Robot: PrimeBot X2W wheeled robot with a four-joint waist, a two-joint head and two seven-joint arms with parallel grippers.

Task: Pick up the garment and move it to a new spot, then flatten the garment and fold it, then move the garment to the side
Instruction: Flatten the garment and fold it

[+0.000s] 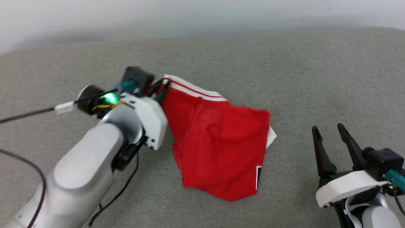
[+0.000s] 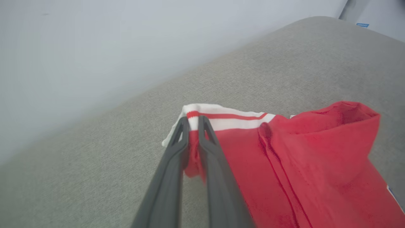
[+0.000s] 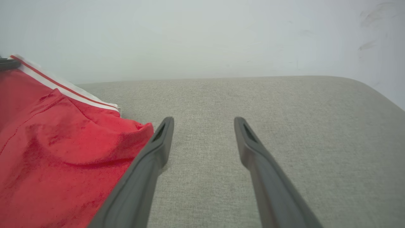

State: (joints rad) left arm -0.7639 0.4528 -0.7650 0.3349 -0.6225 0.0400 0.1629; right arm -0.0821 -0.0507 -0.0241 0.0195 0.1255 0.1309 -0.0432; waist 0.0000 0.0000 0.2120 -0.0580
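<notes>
Nearest you, your right gripper (image 1: 329, 131) stands empty with its jaws apart, off to the right of the garment (image 1: 218, 148). The garment is rumpled and partly lifted off the grey cushion (image 1: 284, 63), running from its near hem up and to the left. At that far left corner your left gripper (image 2: 193, 122) is pinched on the striped trim, so I judge the lift starts there.

I count one shirt (image 1: 218, 142). Two grippers: the left gripper (image 2: 193, 122) and the right gripper (image 1: 327, 127), two dark fingers (image 3: 152, 164) apiece, four in all. One grey cushion (image 1: 284, 63). One green light (image 1: 110, 98) on my left wrist.
</notes>
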